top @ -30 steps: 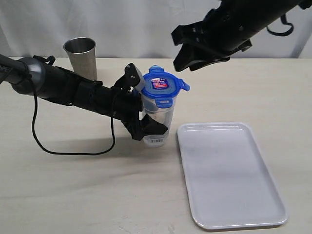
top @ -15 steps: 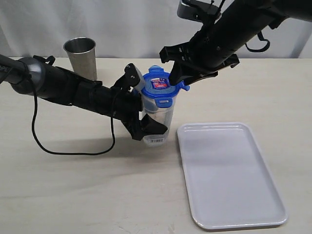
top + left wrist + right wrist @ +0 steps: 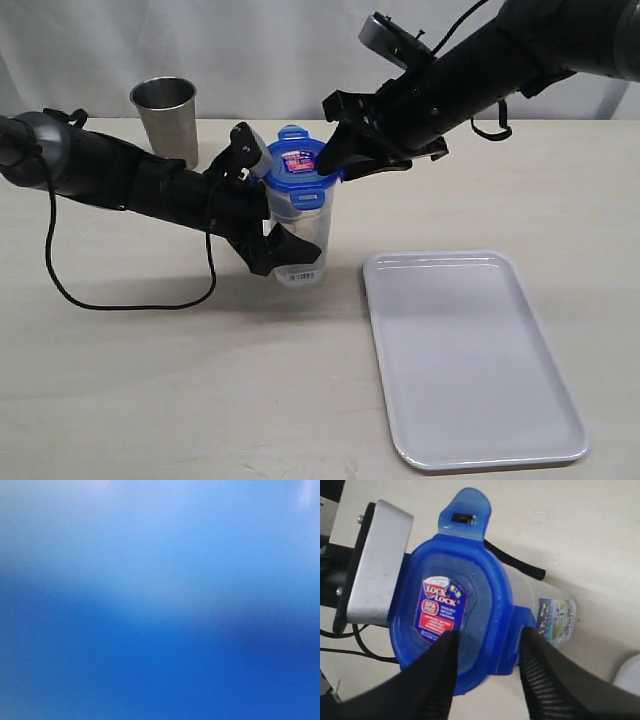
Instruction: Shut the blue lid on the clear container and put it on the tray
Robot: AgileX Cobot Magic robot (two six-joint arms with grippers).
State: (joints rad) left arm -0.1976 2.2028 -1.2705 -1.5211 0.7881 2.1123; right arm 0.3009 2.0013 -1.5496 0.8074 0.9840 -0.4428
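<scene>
Left tool (image 3: pixel 290 240): clamped round the lower body of the clear container (image 3: pixel 303 215), with one dark finger across its front.
Left wrist view: filled by a blue blur in which no shape can be made out.
Right tool (image 3: pixel 336 158): jaws apart, reaching in from the right of the exterior view onto the right edge of the blue lid (image 3: pixel 298 165).
Right tool fingers (image 3: pixel 437 680): two ribbed black fingers straddle one side flap (image 3: pixel 512 642) of the blue lid. One lies over the lid's top beside the sticker (image 3: pixel 442 611), the other just outside the flap. They are not pinched together on it.
Blue lid: sits on the mouth of the clear container, sticker upward. Another flap (image 3: pixel 465 507) juts out from its rim.
Grey block (image 3: pixel 377 565): part of the left arm, just beside the blue lid.
Clear container: roughly upright in the left tool's grip, with a printed label on its side. Whether its base rests on the worktop (image 3: pixel 150 400) I cannot tell.
Tray (image 3: pixel 560 440): flat on the worktop, right of the clear container in the exterior view, near it but apart.
Steel cup (image 3: pixel 165 115): upright at the back left, behind the left arm, well apart from the clear container.
Black cable (image 3: pixel 60 290): loops from the left arm across the worktop.
</scene>
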